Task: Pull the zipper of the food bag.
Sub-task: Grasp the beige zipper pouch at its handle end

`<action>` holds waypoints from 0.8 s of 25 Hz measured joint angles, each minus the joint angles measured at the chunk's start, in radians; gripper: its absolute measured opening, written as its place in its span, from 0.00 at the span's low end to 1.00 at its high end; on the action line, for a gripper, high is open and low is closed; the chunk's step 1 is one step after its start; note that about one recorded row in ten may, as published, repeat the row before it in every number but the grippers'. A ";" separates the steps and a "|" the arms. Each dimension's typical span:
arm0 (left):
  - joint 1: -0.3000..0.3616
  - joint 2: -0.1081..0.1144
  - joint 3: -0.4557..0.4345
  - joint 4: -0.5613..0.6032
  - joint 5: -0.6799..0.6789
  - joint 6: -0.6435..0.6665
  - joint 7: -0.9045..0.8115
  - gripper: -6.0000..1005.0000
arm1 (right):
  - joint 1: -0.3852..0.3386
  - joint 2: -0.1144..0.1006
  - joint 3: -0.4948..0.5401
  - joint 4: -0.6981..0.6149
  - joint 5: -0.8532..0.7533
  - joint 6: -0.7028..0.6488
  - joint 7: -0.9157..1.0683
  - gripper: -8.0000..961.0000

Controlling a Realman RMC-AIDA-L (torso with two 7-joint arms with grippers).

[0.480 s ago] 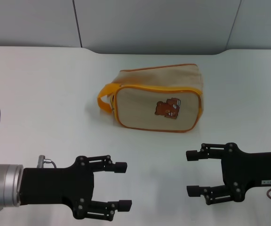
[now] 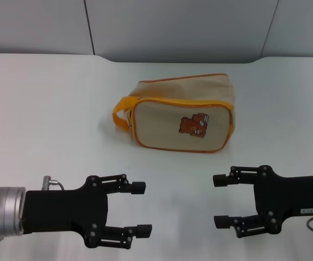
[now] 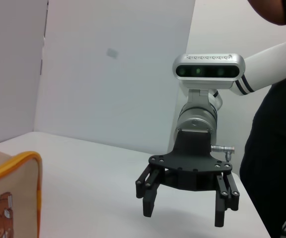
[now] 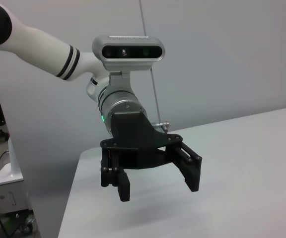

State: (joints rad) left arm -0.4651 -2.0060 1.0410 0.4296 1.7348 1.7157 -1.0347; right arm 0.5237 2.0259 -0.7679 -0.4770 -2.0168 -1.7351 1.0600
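Observation:
The food bag (image 2: 181, 117) is beige with orange piping and a brown bear patch (image 2: 194, 125), and stands on the white table (image 2: 48, 109). Its orange loop handle (image 2: 121, 112) is at its left end. The zipper (image 2: 183, 101) runs as an orange-yellow tape along the upper front edge; I cannot make out the pull tab. My left gripper (image 2: 141, 209) is open and empty, in front of the bag to the left. My right gripper (image 2: 219, 200) is open and empty, in front of it to the right. The left wrist view shows the bag's corner (image 3: 9, 198) and the right gripper (image 3: 182, 214). The right wrist view shows the left gripper (image 4: 158, 188).
Grey wall panels (image 2: 178, 27) stand behind the table's far edge. A person in dark clothes (image 3: 277, 148) stands beside the table on my right side. A white stand with a green light (image 4: 9, 188) is beyond the table's edge on my left side.
The left gripper has shifted slightly away from the near edge, and the right gripper has barely moved. The bag has not moved.

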 joint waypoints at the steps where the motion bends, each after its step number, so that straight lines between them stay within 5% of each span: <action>1: 0.001 0.000 -0.001 0.000 -0.001 0.000 0.000 0.80 | 0.000 0.000 0.000 0.000 0.000 0.001 0.000 0.83; 11: 0.004 -0.003 -0.055 0.000 -0.001 -0.012 0.000 0.80 | 0.000 0.001 0.006 0.000 0.000 0.003 0.000 0.83; 15: 0.020 -0.042 -0.260 0.000 -0.002 -0.075 0.030 0.80 | -0.004 0.000 0.007 0.000 0.000 0.004 0.000 0.83; 20: 0.016 -0.067 -0.378 -0.038 -0.004 -0.168 0.120 0.79 | -0.008 0.000 0.009 0.000 0.000 0.000 0.000 0.83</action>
State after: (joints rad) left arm -0.4492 -2.0730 0.6631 0.3912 1.7310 1.5475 -0.9149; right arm 0.5154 2.0263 -0.7585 -0.4771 -2.0169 -1.7349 1.0599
